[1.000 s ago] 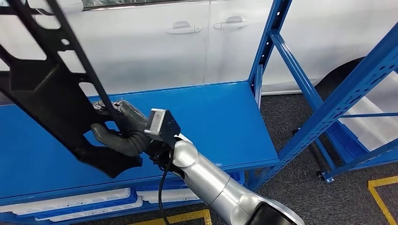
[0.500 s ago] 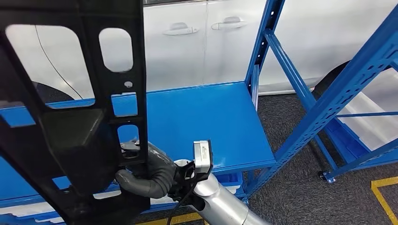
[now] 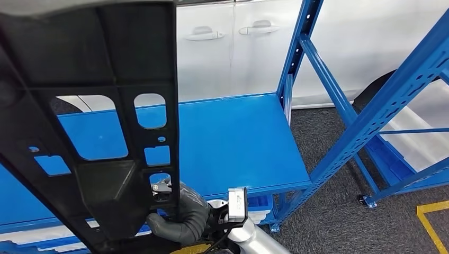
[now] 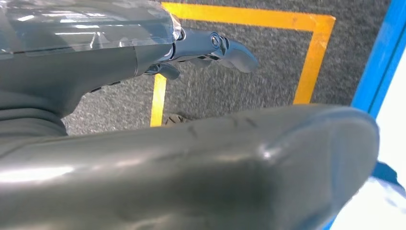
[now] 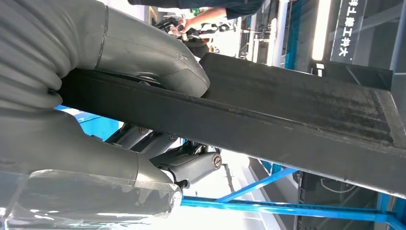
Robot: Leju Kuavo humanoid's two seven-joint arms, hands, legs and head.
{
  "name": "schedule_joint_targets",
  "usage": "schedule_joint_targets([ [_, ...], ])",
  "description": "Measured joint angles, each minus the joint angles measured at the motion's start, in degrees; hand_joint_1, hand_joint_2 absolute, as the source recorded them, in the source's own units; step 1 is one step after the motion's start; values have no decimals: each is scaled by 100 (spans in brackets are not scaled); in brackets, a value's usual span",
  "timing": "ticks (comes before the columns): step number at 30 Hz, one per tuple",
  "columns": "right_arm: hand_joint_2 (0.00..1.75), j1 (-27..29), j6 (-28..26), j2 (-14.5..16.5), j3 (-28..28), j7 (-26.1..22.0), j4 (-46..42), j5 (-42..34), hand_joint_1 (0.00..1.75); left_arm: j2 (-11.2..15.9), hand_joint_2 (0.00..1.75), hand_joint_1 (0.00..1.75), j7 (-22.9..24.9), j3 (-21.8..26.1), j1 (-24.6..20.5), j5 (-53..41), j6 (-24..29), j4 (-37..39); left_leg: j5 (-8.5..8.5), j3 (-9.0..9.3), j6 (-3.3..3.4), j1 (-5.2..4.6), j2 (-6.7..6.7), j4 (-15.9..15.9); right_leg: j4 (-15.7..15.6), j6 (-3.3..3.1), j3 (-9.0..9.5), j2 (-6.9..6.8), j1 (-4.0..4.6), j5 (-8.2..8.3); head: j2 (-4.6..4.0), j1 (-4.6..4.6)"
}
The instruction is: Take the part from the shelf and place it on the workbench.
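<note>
One large black plastic part (image 3: 100, 132), a flat panel pierced with rounded and square cut-outs, is standing upright close in front of the head camera, covering the left half of that view from top to bottom. The right hand (image 3: 177, 214) is gripping it along its lower right edge, low and near, with the silver forearm running off the bottom of the frame. Behind the part, the blue shelf (image 3: 238, 137) is lying bare of goods on its right half, its near edge and right corner meeting a slanted blue upright (image 3: 381, 114). Right of that upright, grey carpet (image 3: 328, 222) is offering open room, marked by yellow floor tape (image 3: 431, 222) at the far right. A white car (image 3: 227, 47) with two door handles is standing beyond the shelf.

The right wrist view is adding the grasp itself: the thick grey thumb (image 5: 158, 57) is pressing on one face of the part's edge while the darker fingers (image 5: 186, 163) are curling against the opposite face, pinching the panel between them. A dark sign with white characters, too small to read, is hanging at the far end.

The left wrist view is showing the left hand (image 4: 206, 48) over carpet and yellow tape, its fingers held loosely apart with nothing between them.
</note>
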Motion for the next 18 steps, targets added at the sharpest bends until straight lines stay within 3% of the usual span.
schedule_joint_targets([
  [2, 175, 12, 1, -20, 0, -36, -8, 25, 175, -1, 0, 0, 5, -2, -8, 0, 5, 1, 28, 7, 36, 45, 12, -33, 456, 94, -200, 3, -38, -292, 0, 1],
  [4, 175, 46, -3, -48, 0, -50, -9, 44, 175, 3, 0, 0, 10, -3, -9, 0, 10, 2, 34, -5, 41, 64, 13, -35, 1206, 183, -550, -1, -122, -645, 0, 2],
  [5, 175, 69, -8, -65, 0, -56, -8, 55, 175, 5, 0, 0, 13, -4, -6, -1, 10, 2, 34, -9, 32, 77, 13, -34, 1459, 219, -671, -4, -166, -713, 0, 2],
  [6, 175, 89, -15, -80, 0, -69, -7, 68, 175, 6, 0, 0, 16, -5, -5, -1, 9, 2, 34, -9, 16, 96, 12, -32, 1505, 253, -691, -7, -205, -667, 0, 2],
  [7, 175, 102, -27, -95, 0, -86, -7, 82, 175, 7, 0, 0, 18, -7, -3, -2, 8, 2, 31, -4, -9, 121, 9, -30, 1310, 286, -592, -11, -243, -514, 0, 2],
  [9, 175, 110, -55, -114, 0, -119, -9, 103, 175, 12, 0, 0, 20, -15, -5, -2, 3, 3, 18, 12, -90, 163, -1, -23, 528, 345, -191, -13, -301, -148, 0, 2],
  [10, 175, 112, -67, -121, 0, -129, -10, 111, 175, 22, 0, 0, 20, -21, -8, -2, 0, 7, 12, 15, -144, 170, -7, -20, 202, 342, -32, 1, -303, -38, 0, 1],
  [12, 175, 121, -81, -130, 0, -142, -10, 123, 175, 44, 0, 0, 26, -39, -14, -3, -4, 14, 20, 17, -256, 171, -14, -35, -25, 280, 57, 35, -264, -18, 0, 1],
  [14, 175, 131, -82, -133, 0, -150, -11, 133, 175, 49, 0, 0, 37, -60, -21, -4, -7, 17, 32, 28, -356, 195, -13, -73, -30, 162, 35, 50, -238, 5, 0, 1],
  [16, 175, 131, -79, -132, 0, -151, -12, 144, 175, 50, 0, 0, 46, -83, -33, -4, -8, 18, -111, -47, -381, 208, -2, 107, -73, 42, 46, 42, -230, 35, 0, 0],
  [18, 175, 131, -74, -131, 0, -153, -12, 158, 175, 57, 0, 0, 52, -101, -39, -4, -8, 24, -476, -346, -329, 177, 7, 769, -95, -54, 49, 23, -183, 51, 0, 0],
])
